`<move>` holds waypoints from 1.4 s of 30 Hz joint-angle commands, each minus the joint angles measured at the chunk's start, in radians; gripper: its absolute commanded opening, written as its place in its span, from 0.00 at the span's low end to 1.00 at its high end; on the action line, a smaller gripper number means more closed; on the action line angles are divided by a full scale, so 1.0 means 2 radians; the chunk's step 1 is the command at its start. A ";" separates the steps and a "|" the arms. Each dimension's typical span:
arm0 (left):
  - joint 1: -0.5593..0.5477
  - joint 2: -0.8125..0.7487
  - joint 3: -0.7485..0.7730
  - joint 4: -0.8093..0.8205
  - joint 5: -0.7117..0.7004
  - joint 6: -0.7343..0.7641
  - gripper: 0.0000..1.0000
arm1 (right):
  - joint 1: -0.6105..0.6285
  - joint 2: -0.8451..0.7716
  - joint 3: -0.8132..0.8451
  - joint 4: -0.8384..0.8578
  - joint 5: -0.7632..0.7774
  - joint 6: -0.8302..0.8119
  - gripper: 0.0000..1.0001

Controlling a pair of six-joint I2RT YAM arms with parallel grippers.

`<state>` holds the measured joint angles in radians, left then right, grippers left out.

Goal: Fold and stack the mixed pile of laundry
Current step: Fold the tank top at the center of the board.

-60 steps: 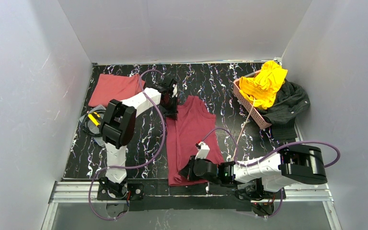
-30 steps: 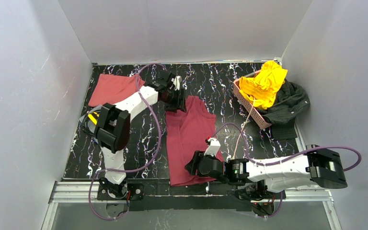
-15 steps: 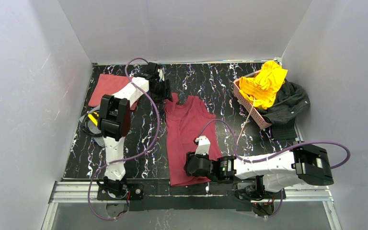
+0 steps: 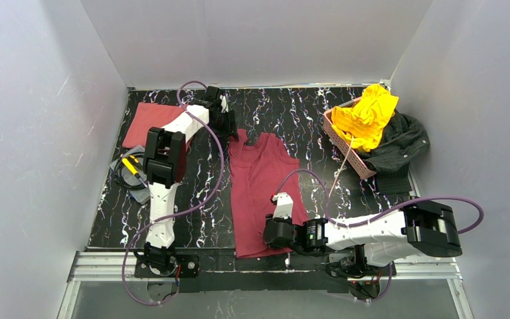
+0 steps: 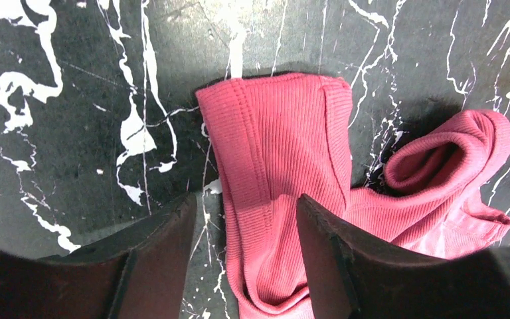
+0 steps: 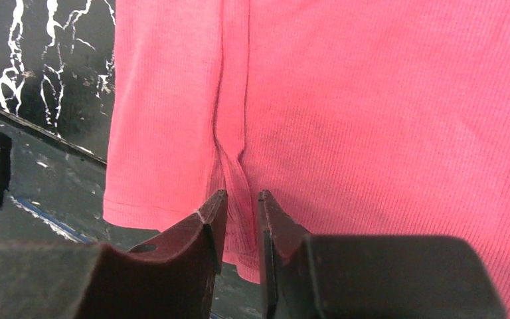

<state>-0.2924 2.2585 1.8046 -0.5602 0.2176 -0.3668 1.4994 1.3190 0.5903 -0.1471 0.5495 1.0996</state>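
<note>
Black marbled surface (image 4: 199, 193): red tank top (image 4: 259, 179) lies flat at centre, hem toward my bases. Far right, a yellow garment (image 4: 368, 116) on the pink basket (image 4: 345, 149), with a charcoal garment (image 4: 402, 143) beside it. My left end effector (image 5: 246, 199) stands open astride a shoulder strap. My right end effector (image 6: 241, 194) is nearly closed, pinching a hem ridge.

Tank top (image 4: 259, 179) centre, folded garment (image 4: 147, 123) far left, basket (image 4: 345, 147) far right

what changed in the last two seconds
The left gripper moved farther away, off the shoulder of the red tank top, and stands open over its strap. The right gripper closed on a fold at the hem. The folded red cloth, yellow garment, black garment and basket stayed put.
</note>
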 commanded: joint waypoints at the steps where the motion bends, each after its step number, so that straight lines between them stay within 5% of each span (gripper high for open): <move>1: 0.001 0.017 0.023 -0.007 0.000 0.007 0.53 | 0.002 -0.016 -0.007 0.013 0.005 0.009 0.30; 7: 0.001 0.040 0.044 -0.008 -0.016 0.008 0.48 | 0.002 -0.017 -0.009 0.010 -0.001 0.010 0.30; 19: 0.004 0.042 0.044 -0.011 -0.054 0.011 0.00 | 0.003 -0.015 -0.015 0.030 -0.022 0.002 0.31; 36: 0.022 -0.017 -0.023 0.021 -0.129 0.005 0.00 | 0.007 -0.003 -0.021 0.012 -0.032 0.024 0.33; 42: 0.034 -0.029 -0.035 0.029 -0.134 -0.001 0.00 | 0.008 -0.001 -0.015 -0.002 -0.030 0.030 0.20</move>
<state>-0.2504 2.2490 1.7649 -0.4713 0.0273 -0.3710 1.5078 1.3128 0.5575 -0.1177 0.4793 1.1324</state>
